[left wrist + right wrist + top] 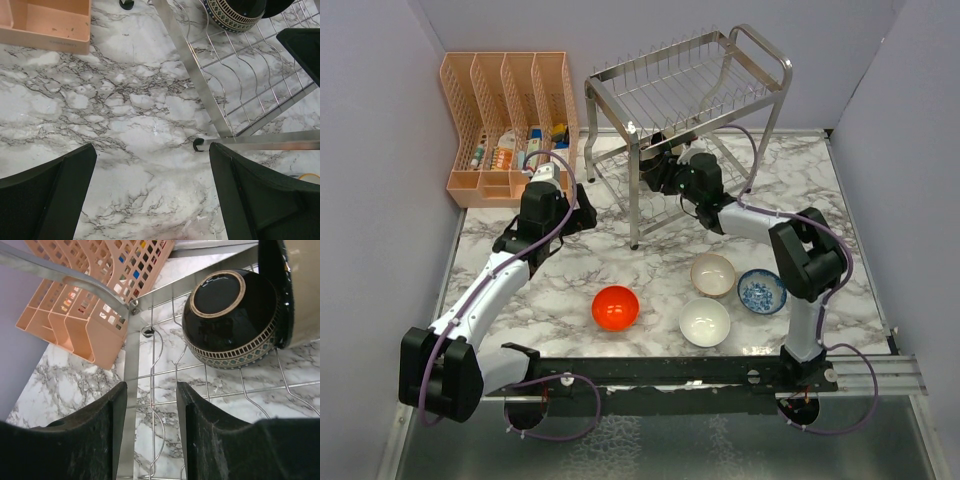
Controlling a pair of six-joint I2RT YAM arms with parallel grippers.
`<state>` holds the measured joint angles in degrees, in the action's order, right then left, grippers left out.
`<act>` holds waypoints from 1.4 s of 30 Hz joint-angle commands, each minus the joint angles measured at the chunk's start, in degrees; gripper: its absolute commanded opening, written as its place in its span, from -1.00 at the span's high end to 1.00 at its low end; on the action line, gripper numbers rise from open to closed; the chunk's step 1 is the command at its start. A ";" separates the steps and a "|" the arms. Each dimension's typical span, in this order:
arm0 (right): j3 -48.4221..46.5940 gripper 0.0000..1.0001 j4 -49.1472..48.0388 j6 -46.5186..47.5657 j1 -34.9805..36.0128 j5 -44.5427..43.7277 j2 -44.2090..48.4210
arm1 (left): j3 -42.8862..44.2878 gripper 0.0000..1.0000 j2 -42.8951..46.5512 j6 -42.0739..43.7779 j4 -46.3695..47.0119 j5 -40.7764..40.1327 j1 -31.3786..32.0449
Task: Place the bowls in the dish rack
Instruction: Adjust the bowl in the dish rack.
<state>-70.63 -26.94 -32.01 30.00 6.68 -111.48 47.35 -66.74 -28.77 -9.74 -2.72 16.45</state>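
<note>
my right pincer (151, 402), spread and empty, sits in the dish rack (680, 90) by the dark bowl (230, 315). the beige bowl (712, 273) lies in front of it, toward the near edge.

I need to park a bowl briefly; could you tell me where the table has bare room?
Bare marble lies between the red bowl and the rack, and in the back right corner beside it. Crowded: front right, where the beige bowl, white bowl and patterned bowl cluster by the right arm.
</note>
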 commanded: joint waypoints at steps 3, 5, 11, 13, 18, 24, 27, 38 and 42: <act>-2.91 0.10 -11.79 5.62 0.76 4.56 -4.00 | -0.85 -0.98 1.61 -0.12 1.60 -0.73 -0.53; -4.53 0.10 -12.64 6.95 0.76 5.37 -5.32 | -1.25 -0.98 1.69 -0.31 1.91 -0.55 -0.46; -11.18 0.09 -9.92 8.59 0.72 5.02 -10.18 | -1.49 -0.98 2.13 -0.27 1.96 -0.44 -0.56; -13.39 0.08 -8.35 9.11 0.76 4.84 -11.69 | -1.47 -0.98 2.27 -0.36 1.91 -0.48 -0.63; -17.25 0.05 -5.77 10.14 0.76 5.95 -14.50 | -1.62 -0.98 2.73 -0.07 1.74 -0.83 -0.59; -19.23 -0.04 -2.79 12.85 1.36 11.45 -15.40 | -2.12 -0.98 3.10 -0.19 2.17 -0.90 -0.54; -18.57 -0.16 -0.51 16.45 2.74 5.33 -14.48 | -2.26 -0.98 3.26 -0.30 2.35 -0.72 -0.55; -20.83 -0.35 5.38 21.22 4.34 4.38 -16.28 | -3.05 -0.98 4.16 -0.53 3.23 -0.20 -0.59; -23.54 -0.35 7.94 20.89 4.37 3.00 -18.47 | -2.95 -0.98 4.24 -0.59 3.29 0.00 -0.57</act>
<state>-90.32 -22.52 -12.12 34.50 9.39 -127.17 45.06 -63.88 -29.04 -8.14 -2.70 16.19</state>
